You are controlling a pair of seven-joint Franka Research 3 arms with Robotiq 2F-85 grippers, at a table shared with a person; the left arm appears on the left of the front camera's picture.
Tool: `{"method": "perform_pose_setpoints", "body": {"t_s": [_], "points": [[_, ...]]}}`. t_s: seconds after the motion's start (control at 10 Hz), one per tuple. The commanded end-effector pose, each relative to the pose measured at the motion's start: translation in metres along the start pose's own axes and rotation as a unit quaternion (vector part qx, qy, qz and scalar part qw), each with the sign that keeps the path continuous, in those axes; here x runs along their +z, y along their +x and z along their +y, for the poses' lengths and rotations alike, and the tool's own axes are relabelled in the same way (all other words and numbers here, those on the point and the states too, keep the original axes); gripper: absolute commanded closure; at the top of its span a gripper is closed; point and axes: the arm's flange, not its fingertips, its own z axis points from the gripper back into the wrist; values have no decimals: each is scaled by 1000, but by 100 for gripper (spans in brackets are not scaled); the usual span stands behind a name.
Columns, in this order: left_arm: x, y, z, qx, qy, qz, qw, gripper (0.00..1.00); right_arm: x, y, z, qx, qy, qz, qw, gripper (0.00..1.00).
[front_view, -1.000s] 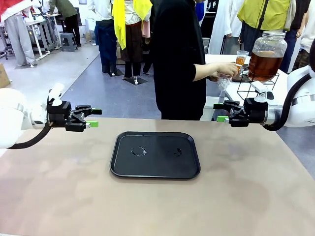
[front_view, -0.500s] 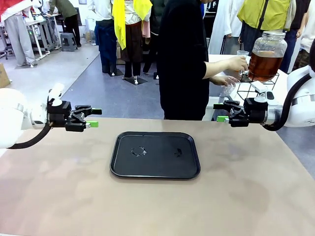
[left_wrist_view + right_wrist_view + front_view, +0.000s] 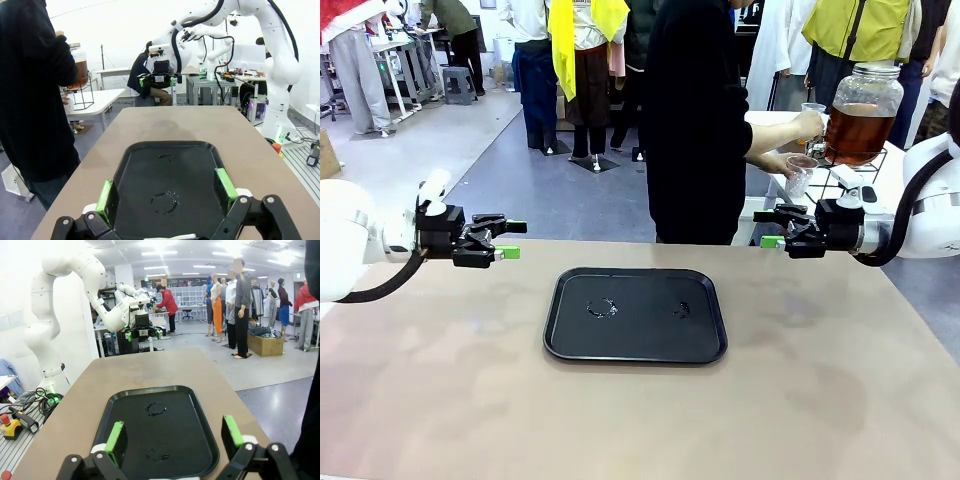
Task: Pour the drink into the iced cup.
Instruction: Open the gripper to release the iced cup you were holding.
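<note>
The black tray (image 3: 635, 315) sits mid-counter (image 3: 440, 400) with bare counter on all sides. The person (image 3: 695, 120) stands at the far edge, blocking that side. The dispenser jar (image 3: 862, 112) on its wire stand occupies the far right.

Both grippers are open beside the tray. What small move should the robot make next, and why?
Probably none: hold both arms in place. The person's hand holds a clear cup at the dispenser jar, and the black tray carries no cup yet.
</note>
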Motion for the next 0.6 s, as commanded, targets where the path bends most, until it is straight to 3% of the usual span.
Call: {"method": "perform_pose_setpoints", "body": {"t_s": [0.0, 0.5], "points": [[-1, 2, 0, -1, 6, -6, 1000, 0, -1, 3, -3, 2, 1, 0, 1000, 0], [-1, 2, 0, -1, 6, -6, 1000, 0, -1, 3, -3, 2, 1, 0, 1000, 0]]}}
